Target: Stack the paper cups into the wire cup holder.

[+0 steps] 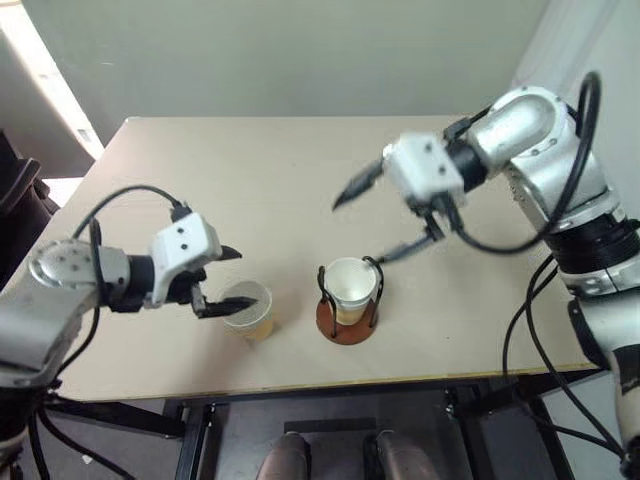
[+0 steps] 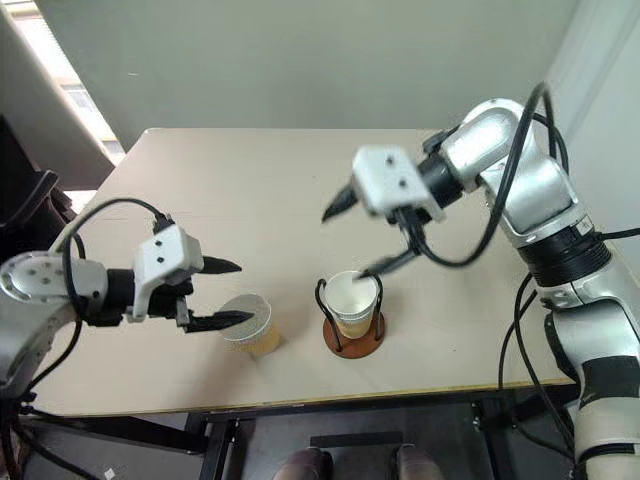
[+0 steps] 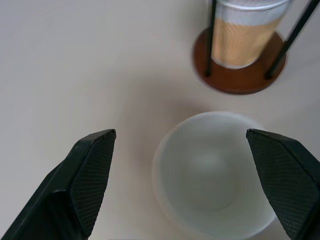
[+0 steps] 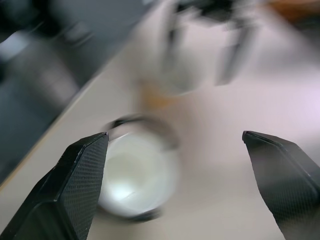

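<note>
left gripper (image 1: 221, 285) hanging fingers apart above 1 loose paper cup (image 1: 248, 308) on table (image 1: 280, 180) | wire cup holder (image 1: 348, 322) holding stacked cups (image 1: 350, 285) | right gripper (image 1: 385, 215) hovering above, fingers apart, empty | step: picking last cup; next: closing on it, lifting into holder

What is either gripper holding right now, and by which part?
Nothing. The left gripper is open above the loose paper cup without closing on it; the right gripper is open above the cup in the wire cup holder.
</note>
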{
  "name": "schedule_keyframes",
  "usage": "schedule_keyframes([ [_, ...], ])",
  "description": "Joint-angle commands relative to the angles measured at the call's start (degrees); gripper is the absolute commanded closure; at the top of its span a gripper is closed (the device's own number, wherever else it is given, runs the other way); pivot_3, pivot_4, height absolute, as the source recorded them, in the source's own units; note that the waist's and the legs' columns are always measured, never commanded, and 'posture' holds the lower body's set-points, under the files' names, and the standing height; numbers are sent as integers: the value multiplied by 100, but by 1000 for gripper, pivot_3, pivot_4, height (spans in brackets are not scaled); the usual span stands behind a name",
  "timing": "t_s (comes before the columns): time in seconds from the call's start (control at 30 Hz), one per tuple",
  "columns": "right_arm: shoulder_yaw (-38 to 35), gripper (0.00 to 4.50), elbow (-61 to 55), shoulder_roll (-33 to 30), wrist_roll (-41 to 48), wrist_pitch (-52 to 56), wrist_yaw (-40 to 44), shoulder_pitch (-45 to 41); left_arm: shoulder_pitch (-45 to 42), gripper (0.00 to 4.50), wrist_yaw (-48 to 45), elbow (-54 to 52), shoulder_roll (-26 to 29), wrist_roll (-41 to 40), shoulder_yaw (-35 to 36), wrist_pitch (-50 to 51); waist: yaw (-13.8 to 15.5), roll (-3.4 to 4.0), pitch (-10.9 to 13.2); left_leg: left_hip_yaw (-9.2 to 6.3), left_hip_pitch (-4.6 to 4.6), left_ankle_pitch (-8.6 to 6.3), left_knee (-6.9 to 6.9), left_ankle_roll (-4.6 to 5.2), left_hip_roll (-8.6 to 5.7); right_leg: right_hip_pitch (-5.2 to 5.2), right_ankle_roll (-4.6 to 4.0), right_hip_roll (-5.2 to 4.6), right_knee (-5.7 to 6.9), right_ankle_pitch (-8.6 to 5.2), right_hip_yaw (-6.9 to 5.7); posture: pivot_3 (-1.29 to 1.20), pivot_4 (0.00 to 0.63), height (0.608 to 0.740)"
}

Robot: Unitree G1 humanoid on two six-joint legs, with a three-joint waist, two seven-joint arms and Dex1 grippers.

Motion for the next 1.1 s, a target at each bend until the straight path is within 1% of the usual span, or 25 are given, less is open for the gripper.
schedule_keyframes([
  [0.03, -533, 45, -424, 237, 242, 836, -733, 401, -572, 0, -642, 512, 153, 360, -403, -636, 16, -2, -1, 0, -2, -1, 1, -1, -1, -1, 0, 0, -1, 0, 1, 0, 150, 740],
  [0.07, -646, 45, -607, 303, 348, 1031, -832, 515, -738, 0, -776, 693, 165, 514, -567, -770, 12, -1, 0, 1, -6, -2, 3, -2, -3, -2, 0, -2, -2, 0, 1, 0, 150, 740],
  [0.17, -1036, 45, -1057, 447, 783, 1674, -1104, 746, -1466, 0, -1296, 1399, -50, 865, -1113, -1183, 14, 1, 1, 1, -18, -4, 2, -3, -6, -16, 7, -2, -3, 4, 2, 0, 150, 740],
  [0.23, -1219, 45, -1289, 487, 1031, 2013, -1201, 843, -1767, 0, -1613, 1745, -179, 1070, -1420, -1427, 11, 1, 1, -2, -33, -4, 2, -4, -6, -32, 40, -2, -3, 23, 0, 0, 150, 740],
  [0.3, -1319, 45, -1479, 472, 1159, 2225, -1252, 932, -2005, 0, -1965, 2054, -328, 1315, -1760, -1704, 7, 1, 0, -5, -37, -5, 1, -6, -6, -34, 49, -2, -6, 29, 0, 0, 150, 740],
  [0.33, -1344, 45, -1556, 452, 1187, 2302, -1265, 982, -2117, 0, -2103, 2208, -410, 1466, -1928, -1852, 6, 1, 0, -5, -37, -7, 1, -6, -6, -33, 49, -2, -8, 29, -1, 0, 150, 740],
  [0.47, -1281, 45, -1824, 262, 1021, 2387, -1296, 1238, -2786, 0, -2662, 2998, -1033, 1988, -2589, -2372, 39, -1, 0, -14, -43, -8, 7, -4, -6, -31, 53, -2, -10, 30, -3, 0, 150, 740],
  [0.6, -1296, 45, -1953, 183, 965, 2449, -1372, 1325, -2966, 0, -2914, 3292, -1149, 2212, -2910, -2767, -7, 0, 0, -15, -54, -4, 14, 2, -7, -36, 74, -2, -12, 42, -3, 0, 150, 740],
  [0.7, -1334, 0, -2075, 85, 1012, 2543, -1403, 1401, -3090, 603, -2918, 3432, -1131, 2274, -3113, -2957, -21, -1, 0, -17, -50, -3, 11, 4, -6, -36, 77, 1, -12, 42, -3, 0, 150, 740],
  [0.77, -1383, 0, -2203, -61, 1130, 2655, -1307, 1487, -3176, 1317, -2918, 3485, -1122, 2212, -3168, -3013, -15, -1, 0, -22, -50, -2, 10, 5, -6, -36, 79, 3, -11, 42, -5, 0, 150, 740],
  [0.87, -1466, 0, -2530, -542, 1391, 2742, -797, 1768, -3287, 2416, -2918, 3538, -1092, 2122, -3265, -3071, 9, -1, -1, -23, -58, 0, 12, 6, -6, -36, 86, 3, -14, 42, -5, 0, 150, 740],
  [0.9, -1490, 0, -2573, -640, 1430, 2752, -744, 1828, -3314, 2727, -2918, 3543, -1055, 2135, -3329, -3124, 21, -1, -1, -23, -63, 2, 13, 8, -6, -35, 90, 3, -18, 44, -5, 0, 150, 740],
  [0.97, -1524, 0, -2573, -745, 1417, 2780, -805, 1884, -3366, 3488, -2918, 3517, -967, 2088, -3444, -3202, 22, -1, -1, -20, -65, 3, 16, 10, -6, -33, 98, 2, -26, 45, -3, 0, 150, 740],
  [1.03, -1561, 0, -2579, -820, 1400, 2788, -850, 1943, -3411, 4212, -2918, 3411, -852, 1895, -3534, -3196, 22, -1, -1, -19, -65, 4, 17, 12, -7, -31, 107, 2, -31, 51, -3, 0, 150, 740],
  [1.07, -1597, 0, -2568, -874, 1392, 2785, -851, 1971, -3479, 4450, -2918, 3369, -790, 1783, -3585, -3204, 21, -1, -1, -20, -64, 5, 17, 14, -6, -30, 111, 2, -33, 54, -3, 0, 150, 740],
  [1.1, -1641, 0, -2554, -922, 1386, 2789, -863, 1991, -3557, 4450, -2918, 3323, -721, 1649, -3639, -3203, 21, -1, -1, -20, -65, 6, 17, 15, -6, -30, 113, 2, -32, 55, -3, 0, 150, 740],
])
